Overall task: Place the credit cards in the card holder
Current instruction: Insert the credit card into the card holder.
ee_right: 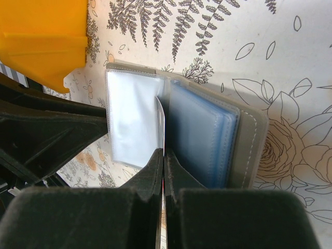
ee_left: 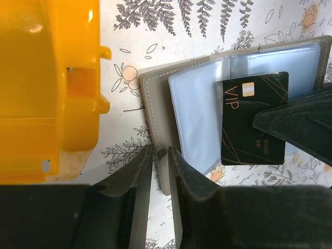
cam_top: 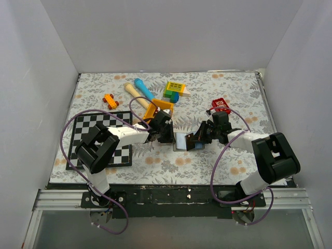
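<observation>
Bright even overhead light, soft shadows, little blur

L gripper (ee_left: 160, 151) near-closed, R gripper (ee_right: 162, 153) clamped tight, tips facing.

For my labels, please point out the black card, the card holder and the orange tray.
black card (ee_left: 244, 127), left wrist view, printed face.
card holder (ee_left: 154, 114), left wrist view, stitched grey edge.
orange tray (ee_left: 46, 88), left wrist view, broad surface.
</observation>
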### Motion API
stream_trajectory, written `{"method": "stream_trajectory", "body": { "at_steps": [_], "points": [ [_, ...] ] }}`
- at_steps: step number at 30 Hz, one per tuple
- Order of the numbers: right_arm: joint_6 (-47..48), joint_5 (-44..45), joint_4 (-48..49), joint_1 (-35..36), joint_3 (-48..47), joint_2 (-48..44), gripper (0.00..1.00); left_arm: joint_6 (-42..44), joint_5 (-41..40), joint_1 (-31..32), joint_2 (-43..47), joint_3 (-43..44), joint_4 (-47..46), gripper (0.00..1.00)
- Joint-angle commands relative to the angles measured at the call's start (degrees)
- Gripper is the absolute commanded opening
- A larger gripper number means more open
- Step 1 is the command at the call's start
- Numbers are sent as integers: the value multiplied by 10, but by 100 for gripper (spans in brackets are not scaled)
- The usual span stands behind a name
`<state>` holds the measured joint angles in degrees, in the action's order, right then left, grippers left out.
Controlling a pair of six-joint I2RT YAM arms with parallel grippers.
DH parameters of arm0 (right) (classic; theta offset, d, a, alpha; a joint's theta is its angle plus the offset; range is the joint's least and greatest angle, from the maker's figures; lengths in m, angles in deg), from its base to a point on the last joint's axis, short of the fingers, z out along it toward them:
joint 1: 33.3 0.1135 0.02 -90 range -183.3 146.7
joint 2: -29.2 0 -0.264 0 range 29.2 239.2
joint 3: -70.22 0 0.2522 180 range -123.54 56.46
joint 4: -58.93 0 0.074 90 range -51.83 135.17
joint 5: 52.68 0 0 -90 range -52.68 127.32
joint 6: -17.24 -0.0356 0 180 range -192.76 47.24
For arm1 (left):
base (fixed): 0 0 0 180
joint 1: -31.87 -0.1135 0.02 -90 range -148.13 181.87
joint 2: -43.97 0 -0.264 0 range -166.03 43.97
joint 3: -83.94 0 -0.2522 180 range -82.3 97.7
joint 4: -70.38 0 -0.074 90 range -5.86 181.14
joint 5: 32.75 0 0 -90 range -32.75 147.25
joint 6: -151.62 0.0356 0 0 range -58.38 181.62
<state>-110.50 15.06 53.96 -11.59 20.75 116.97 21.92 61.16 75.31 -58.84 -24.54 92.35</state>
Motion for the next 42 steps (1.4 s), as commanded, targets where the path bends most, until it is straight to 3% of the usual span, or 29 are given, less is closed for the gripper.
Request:
{"method": "stream_trajectory", "body": {
  "at_steps": [1, 13, 27, 42],
  "points": [
    [11, 15, -11, 0, 13, 7, 1, -2, 4, -3, 0, 7, -9, 17],
    [7, 6, 8, -1, 18, 14, 1, 2, 5, -2, -17, 6, -9, 15],
    [20, -61, 95, -6, 30, 30, 1, 7, 5, -3, -21, 7, -5, 14],
    [24, -36, 96, -13, 20, 50, 1, 13, 3, -3, -24, 10, 0, 13]
  ]
}}
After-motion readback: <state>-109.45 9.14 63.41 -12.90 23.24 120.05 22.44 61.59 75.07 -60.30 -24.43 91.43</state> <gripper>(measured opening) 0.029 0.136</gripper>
